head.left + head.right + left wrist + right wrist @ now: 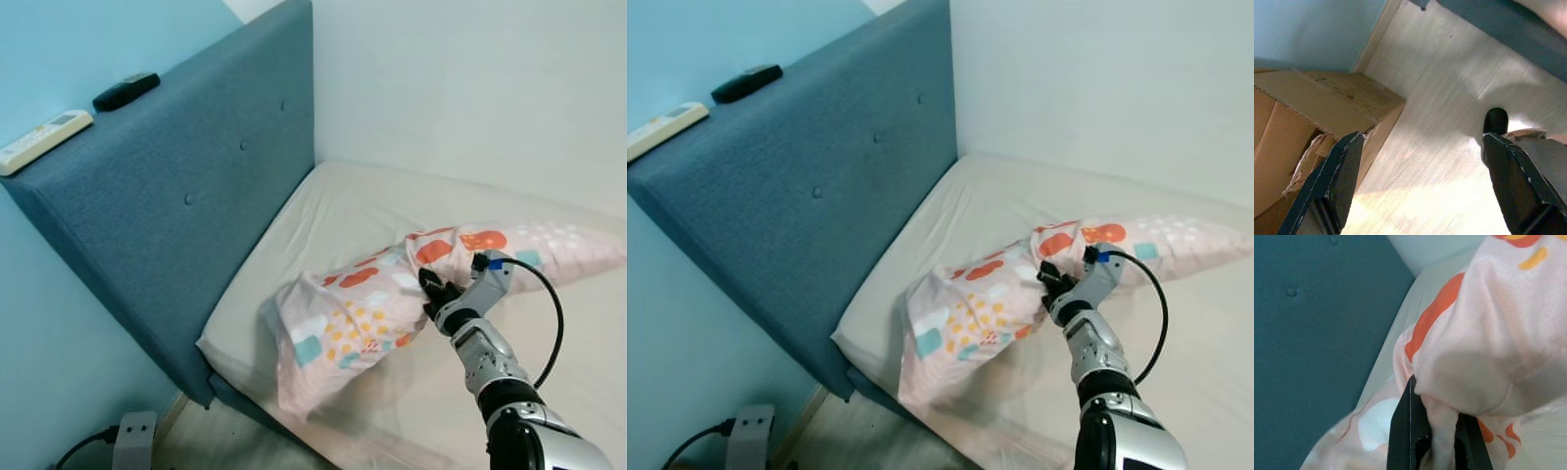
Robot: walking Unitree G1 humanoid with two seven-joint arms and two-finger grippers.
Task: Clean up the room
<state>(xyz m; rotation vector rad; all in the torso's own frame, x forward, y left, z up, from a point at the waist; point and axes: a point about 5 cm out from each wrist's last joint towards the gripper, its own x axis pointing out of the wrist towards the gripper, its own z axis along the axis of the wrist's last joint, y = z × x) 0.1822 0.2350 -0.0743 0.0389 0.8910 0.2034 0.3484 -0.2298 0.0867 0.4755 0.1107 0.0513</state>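
The pillow (392, 294) is pale pink, printed with red-orange blobs, small orange dots, teal squares and white patches. The mattress (362, 211) beneath it is plain cream. The headboard (186, 186) is button-tufted slate blue fabric; on its top edge lie a white remote (44, 140) and a black remote (125, 90). The wall (59, 49) behind the headboard is light blue. The cardboard box (1308, 122) is brown, on pale wood-grain floor (1440, 161).

pillow (392, 304) | pink, orange, teal and white print | bunched mid-length | lies across mattress (343, 215) near headboard (196, 196)
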